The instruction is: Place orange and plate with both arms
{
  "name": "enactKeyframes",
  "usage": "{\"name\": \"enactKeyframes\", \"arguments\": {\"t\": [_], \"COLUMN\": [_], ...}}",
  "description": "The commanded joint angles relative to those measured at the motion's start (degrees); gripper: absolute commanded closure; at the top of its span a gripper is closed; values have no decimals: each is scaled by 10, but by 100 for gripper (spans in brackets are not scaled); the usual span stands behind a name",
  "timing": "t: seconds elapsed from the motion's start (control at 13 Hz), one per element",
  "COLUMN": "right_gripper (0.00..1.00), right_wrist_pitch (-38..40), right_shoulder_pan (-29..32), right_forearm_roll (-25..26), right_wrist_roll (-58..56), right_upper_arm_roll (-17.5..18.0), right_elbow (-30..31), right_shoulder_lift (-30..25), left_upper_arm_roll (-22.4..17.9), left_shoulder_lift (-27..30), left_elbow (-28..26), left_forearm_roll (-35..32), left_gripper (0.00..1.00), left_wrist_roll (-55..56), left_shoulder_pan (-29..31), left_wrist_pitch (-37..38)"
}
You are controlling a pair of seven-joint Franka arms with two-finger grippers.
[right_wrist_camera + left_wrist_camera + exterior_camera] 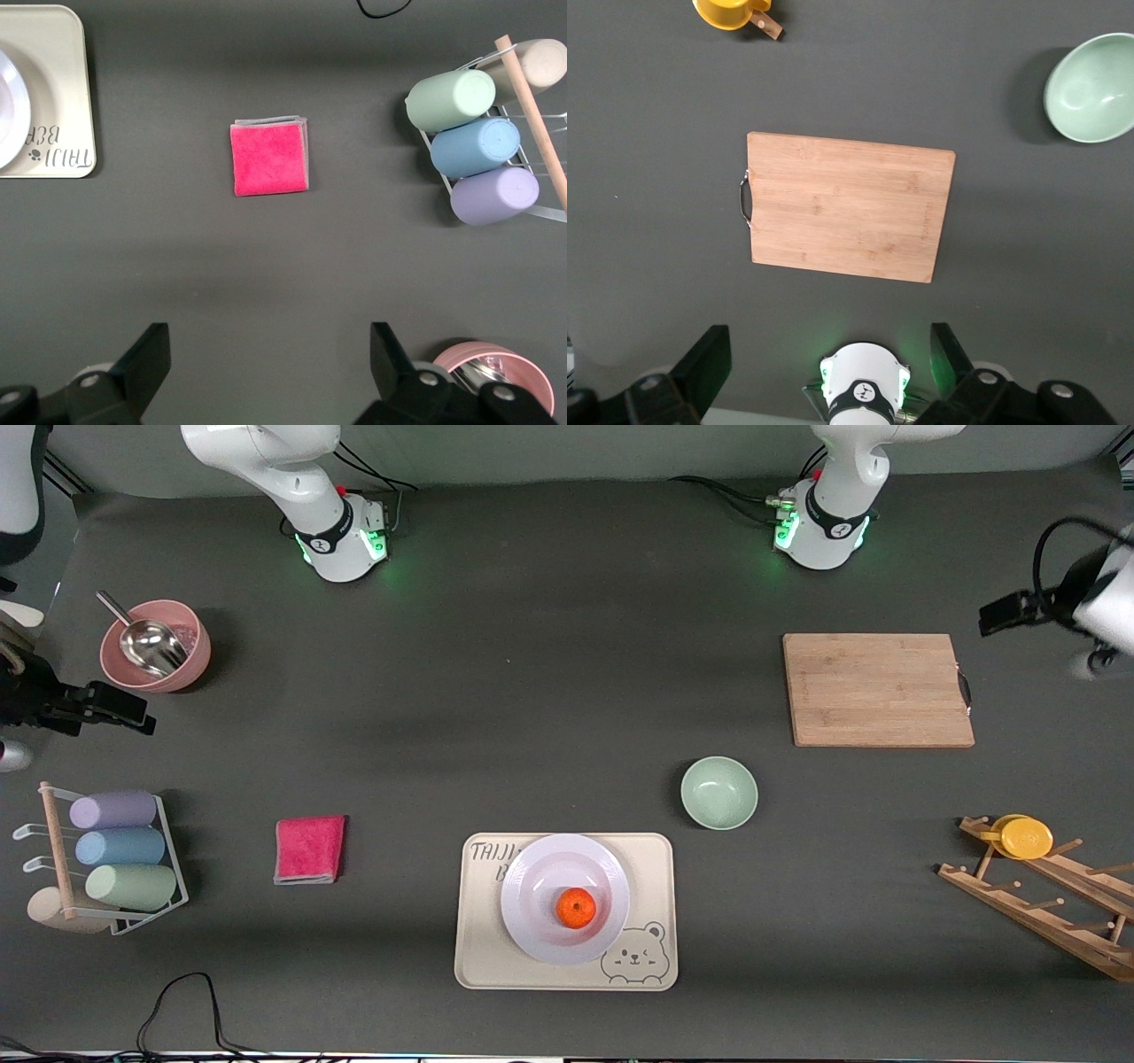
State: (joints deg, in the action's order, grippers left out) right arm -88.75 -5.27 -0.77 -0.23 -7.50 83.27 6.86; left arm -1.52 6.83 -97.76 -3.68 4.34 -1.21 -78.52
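The orange lies in the white plate, off its centre toward the front camera. The plate rests on the cream bear tray near the table's front edge. A sliver of the plate and a tray corner show in the right wrist view. My left gripper hangs open and empty in the air at the left arm's end of the table, beside the cutting board; it also shows in its own wrist view. My right gripper is open and empty at the right arm's end, by the pink bowl; its own wrist view shows it too.
A wooden cutting board and a pale-green bowl lie toward the left arm's end. A wooden rack with a yellow mug stands there too. A pink cloth, a cup rack and a pink bowl with a scoop lie toward the right arm's end.
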Motion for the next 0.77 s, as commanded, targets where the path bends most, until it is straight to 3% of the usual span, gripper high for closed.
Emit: {"name": "enactKeyframes", "arguments": {"t": [0.0, 0.15, 0.31, 0.69], "right_gripper": [0, 0, 0, 0], "right_wrist_pitch": [-12, -15, -15, -9], "right_shoulder_pan": [10, 10, 10, 6], "right_forearm_roll": [17, 15, 12, 12], "right_wrist_roll": [17, 15, 14, 18], "right_upper_arm_roll": [7, 3, -3, -3], "right_elbow": [36, 37, 38, 37], "right_shoulder_lift": [-26, -25, -25, -26], "left_upper_arm_roll": [0, 5, 65, 60], "left_shoulder_lift": [67, 99, 102, 99], "left_elbow": [-73, -104, -102, -94], "left_forearm_roll": [11, 24, 42, 32], "left_gripper": [0, 0, 0, 0], "left_wrist_roll": [14, 14, 14, 13], "left_shoulder_pan": [1, 7, 78, 51], "left_wrist_pitch": [-16, -35, -38, -24]}}
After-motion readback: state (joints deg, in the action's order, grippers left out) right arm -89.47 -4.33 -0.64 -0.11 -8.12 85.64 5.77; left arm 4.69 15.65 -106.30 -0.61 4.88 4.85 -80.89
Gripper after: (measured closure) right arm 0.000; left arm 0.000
